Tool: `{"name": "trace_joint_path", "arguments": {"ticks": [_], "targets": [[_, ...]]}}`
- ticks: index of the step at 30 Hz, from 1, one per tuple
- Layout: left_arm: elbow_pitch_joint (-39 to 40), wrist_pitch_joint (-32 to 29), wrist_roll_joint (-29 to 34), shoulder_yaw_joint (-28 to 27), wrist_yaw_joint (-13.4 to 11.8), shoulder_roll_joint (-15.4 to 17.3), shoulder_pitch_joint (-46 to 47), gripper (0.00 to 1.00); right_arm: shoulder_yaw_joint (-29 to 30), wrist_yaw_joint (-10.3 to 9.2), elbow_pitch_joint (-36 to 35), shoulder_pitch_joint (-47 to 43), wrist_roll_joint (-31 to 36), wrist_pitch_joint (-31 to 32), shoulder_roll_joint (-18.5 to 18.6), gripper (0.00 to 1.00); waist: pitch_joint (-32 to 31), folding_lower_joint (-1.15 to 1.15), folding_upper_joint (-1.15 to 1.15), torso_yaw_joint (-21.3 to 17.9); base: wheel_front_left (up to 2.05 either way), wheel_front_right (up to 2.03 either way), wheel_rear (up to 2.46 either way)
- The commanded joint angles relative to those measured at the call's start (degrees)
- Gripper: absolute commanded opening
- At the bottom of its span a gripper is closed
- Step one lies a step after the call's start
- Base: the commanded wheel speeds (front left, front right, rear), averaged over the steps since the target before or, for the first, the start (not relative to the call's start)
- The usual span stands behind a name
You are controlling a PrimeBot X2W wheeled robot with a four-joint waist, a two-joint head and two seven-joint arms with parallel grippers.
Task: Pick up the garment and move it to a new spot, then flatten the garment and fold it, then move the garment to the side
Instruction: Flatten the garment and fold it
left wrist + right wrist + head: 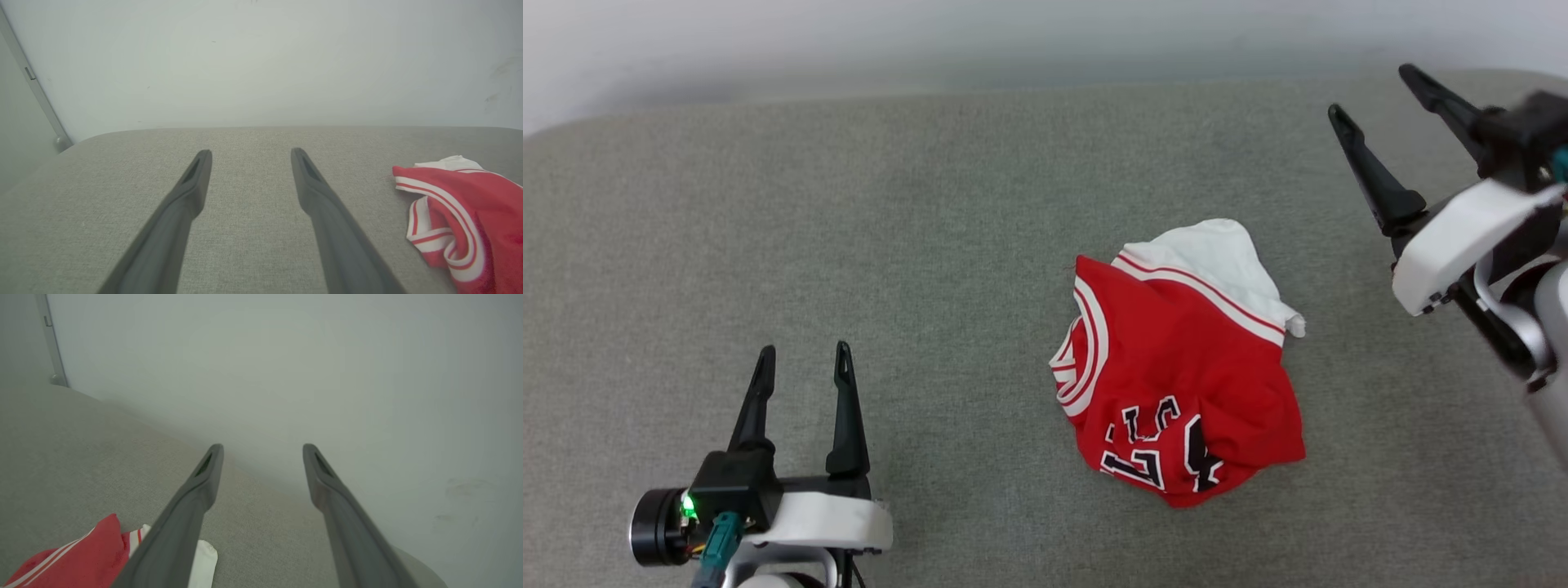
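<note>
The garment (1184, 359) lies crumpled right of centre on the grey fabric surface (931, 245): red, with a white sleeve at its far side, striped trim at its left and black lettering near its front. My left gripper (805, 363) stands open at the lower left, well apart from it, with nothing between its fingers. My right gripper (1372, 94) is open too, raised at the upper right, beyond the garment's right side. The garment (457, 216) lies at the right of the left wrist view. Its red and white edge (81, 559) lies at the bottom left of the right wrist view.
A pale wall (1013, 41) runs along the far edge of the surface. In the left wrist view a metal rail (36, 90) stands at the wall's left end. Bare fabric stretches to the left of the garment and in front of it.
</note>
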State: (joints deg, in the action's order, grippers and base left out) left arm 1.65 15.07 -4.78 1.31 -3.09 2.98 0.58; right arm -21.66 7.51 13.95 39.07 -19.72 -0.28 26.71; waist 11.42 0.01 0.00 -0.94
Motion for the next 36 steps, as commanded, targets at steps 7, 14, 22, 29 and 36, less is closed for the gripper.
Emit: {"name": "trace_joint_path", "arguments": {"ticks": [7, 14, 22, 29, 36], "targets": [[1.4, 0.2, -1.0, 1.1, -1.0, -0.1, 4.2, 1.00, -18.2, -0.04, 3.8, 12.0, -18.0, 26.4, 10.2, 1.00, 6.5, -0.01, 0.00, 2.5, 0.00, 0.00, 0.00], [2.7, 0.2, -2.5, 3.4, -2.5, -0.1, 7.9, 1.00, -27.8, -0.04, 7.7, 17.4, -29.8, 41.3, 12.4, 1.00, 12.0, -0.01, 0.00, 4.8, 0.00, 0.00, 0.00], [2.0, 0.2, -3.4, 4.5, -3.5, -0.1, 9.8, 1.00, -39.3, 0.07, 13.6, 10.6, -33.1, 36.1, 9.9, 0.65, 13.8, -0.01, 0.00, 6.1, 0.00, 0.00, 0.00], [1.1, 0.2, -3.4, 3.8, -3.2, -0.1, 8.0, 1.00, -38.2, 0.04, 11.6, 16.3, -35.2, 25.2, 13.0, 0.00, 9.8, -0.01, 0.00, 5.2, 0.00, 0.00, 0.00], [1.1, 0.2, -3.6, 3.1, -3.0, -0.1, 5.7, 1.00, -36.8, -0.03, 5.6, 19.9, -37.8, 16.7, 14.8, 0.00, 6.0, -0.01, 0.00, 5.3, 0.00, 0.00, 0.00]]}}
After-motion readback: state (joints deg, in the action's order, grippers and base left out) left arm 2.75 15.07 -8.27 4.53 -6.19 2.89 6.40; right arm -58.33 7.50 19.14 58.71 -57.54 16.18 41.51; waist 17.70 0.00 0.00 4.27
